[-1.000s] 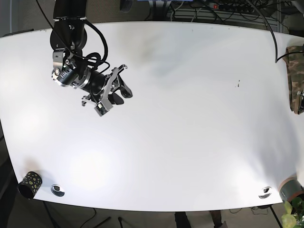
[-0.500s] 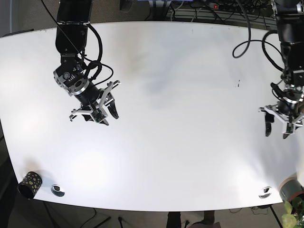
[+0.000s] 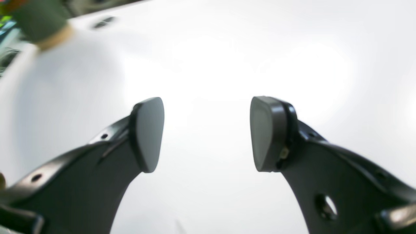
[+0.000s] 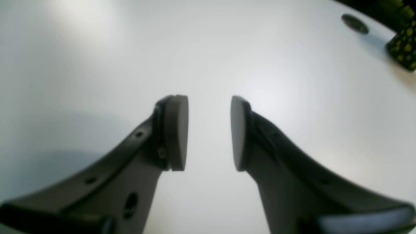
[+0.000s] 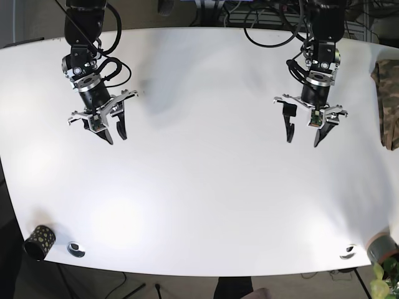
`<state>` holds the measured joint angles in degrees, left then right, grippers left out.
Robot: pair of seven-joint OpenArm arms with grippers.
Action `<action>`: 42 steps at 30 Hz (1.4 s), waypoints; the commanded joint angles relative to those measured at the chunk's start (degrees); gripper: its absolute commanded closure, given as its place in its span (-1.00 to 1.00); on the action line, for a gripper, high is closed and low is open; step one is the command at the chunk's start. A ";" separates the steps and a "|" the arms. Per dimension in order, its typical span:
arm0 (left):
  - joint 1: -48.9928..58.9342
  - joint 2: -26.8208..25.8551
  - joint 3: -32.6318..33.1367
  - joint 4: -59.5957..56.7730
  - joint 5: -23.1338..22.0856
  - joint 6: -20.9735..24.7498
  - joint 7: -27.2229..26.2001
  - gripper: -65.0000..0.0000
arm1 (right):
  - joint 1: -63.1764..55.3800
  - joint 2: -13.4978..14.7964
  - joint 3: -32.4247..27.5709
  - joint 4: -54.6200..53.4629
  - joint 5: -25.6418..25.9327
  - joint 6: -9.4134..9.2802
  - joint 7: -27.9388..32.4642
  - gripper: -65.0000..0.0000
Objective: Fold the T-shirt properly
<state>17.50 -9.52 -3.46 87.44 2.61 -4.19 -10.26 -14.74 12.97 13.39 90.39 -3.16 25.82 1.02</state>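
Note:
The T-shirt (image 5: 388, 103) is a camouflage bundle lying at the table's far right edge, partly cut off by the frame. My left gripper (image 5: 302, 140) hangs open over bare white table (image 5: 206, 156), well to the left of the shirt; its pads (image 3: 148, 133) stand wide apart with nothing between them. My right gripper (image 5: 117, 138) is over the table's left part, far from the shirt. Its pads (image 4: 177, 131) are a smaller gap apart and hold nothing.
A black cup with yellow dots (image 5: 38, 242) stands at the front left corner and shows in the right wrist view (image 4: 403, 45). A green plant pot sits at the front right corner. Cable grommets (image 5: 76, 249) (image 5: 348, 252) lie near the front edge.
My left arm came into view at the right edge and swung up and left toward the middle. My right arm moved up and left and now points well away from straight down.

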 commanded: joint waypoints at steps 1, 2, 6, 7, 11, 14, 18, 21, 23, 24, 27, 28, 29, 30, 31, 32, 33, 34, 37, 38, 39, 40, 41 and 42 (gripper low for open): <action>2.42 0.68 -0.27 3.95 0.25 0.98 -1.47 -0.18 | -1.83 1.93 0.63 2.31 3.11 -0.46 1.49 0.38; 3.38 1.04 -0.18 4.65 0.25 0.98 -1.47 -0.18 | -2.88 2.37 0.63 2.93 3.82 -0.46 1.49 0.38; 10.06 2.79 -0.45 9.48 0.16 0.98 -1.47 -0.18 | -9.74 2.98 0.63 6.53 6.46 -0.46 1.49 0.38; 11.38 3.06 -0.45 10.63 0.16 1.06 -1.47 -0.18 | -10.80 2.98 0.63 7.24 6.98 -0.46 1.49 0.38; 18.24 5.34 -0.27 15.46 0.16 1.06 -1.39 -0.18 | -17.04 2.98 0.63 10.40 8.39 -0.46 1.49 0.38; 22.99 6.84 -0.54 18.28 0.16 1.06 -1.39 -0.18 | -22.05 2.98 1.95 12.42 9.97 -0.20 1.49 0.38; 29.76 7.36 -0.54 20.30 -0.19 1.15 -1.39 -0.18 | -28.47 2.98 3.01 13.92 12.61 -0.11 1.49 0.38; 34.50 7.36 -0.54 20.47 -0.28 1.15 -1.39 -0.17 | -33.13 3.07 3.01 14.18 13.93 -0.11 1.58 0.38; 38.02 7.72 -0.18 20.47 -0.37 1.15 -1.39 -0.17 | -36.38 4.04 2.92 14.27 14.19 -0.11 1.66 0.38; 39.87 8.24 -0.10 20.47 -0.37 1.15 -1.39 -0.17 | -38.14 4.39 2.83 14.62 14.19 -0.11 1.66 0.38; 44.35 9.74 0.43 20.39 -0.37 1.15 -1.39 -0.17 | -42.71 4.57 2.74 15.41 14.19 -0.11 1.84 0.38; 46.02 9.91 0.52 20.30 -0.37 1.15 -1.39 -0.17 | -44.11 4.57 2.74 15.68 14.19 -0.11 1.84 0.38; 47.34 10.09 0.52 20.21 -0.28 1.15 -1.39 -0.17 | -45.61 4.57 2.74 15.59 14.28 -0.11 1.84 0.38; 48.31 10.27 0.52 19.77 -0.28 1.15 -1.03 -0.17 | -46.66 4.57 2.74 15.41 14.28 -0.11 1.75 0.38; 48.92 10.27 0.52 18.98 -0.28 1.15 -0.51 -0.17 | -47.28 4.57 2.66 15.24 14.28 -0.11 1.66 0.38; 49.27 10.27 0.52 18.01 -0.37 1.15 0.11 -0.17 | -47.72 4.57 2.66 14.71 14.28 -0.11 1.58 0.38; 49.54 10.18 0.43 16.43 -0.37 1.15 0.99 -0.17 | -48.51 4.48 2.57 13.13 14.28 -0.11 1.58 0.38; 49.54 10.18 0.34 15.11 -0.37 1.15 1.25 -0.17 | -48.86 4.39 2.48 11.90 14.28 -0.11 1.75 0.38; 49.45 10.18 0.61 10.10 -0.37 1.15 1.16 -0.16 | -48.86 4.57 0.20 6.97 14.28 -0.11 1.93 0.38; 49.36 10.18 0.61 9.04 -0.37 1.15 1.16 -0.16 | -48.77 4.57 -0.33 5.83 14.28 -0.11 1.93 0.38; 49.27 10.18 0.61 7.81 -0.37 1.15 1.16 -0.16 | -48.25 4.57 -1.12 4.42 14.28 -0.11 1.93 0.38; 48.57 10.18 0.61 6.67 -0.37 1.15 1.16 -0.16 | -47.28 4.48 -2.00 3.19 14.28 -0.11 1.93 0.38; 47.60 10.18 0.61 5.53 -0.37 1.15 1.25 -0.16 | -46.40 4.39 -2.97 1.96 14.10 -0.11 1.93 0.38; 46.72 10.18 0.43 4.39 -0.37 1.15 1.34 -0.16 | -45.87 4.39 -3.67 0.64 13.93 -0.11 1.93 0.38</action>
<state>64.53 0.62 -2.85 93.12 2.55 -3.09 -7.57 -60.88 16.97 10.52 92.44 10.37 25.47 1.37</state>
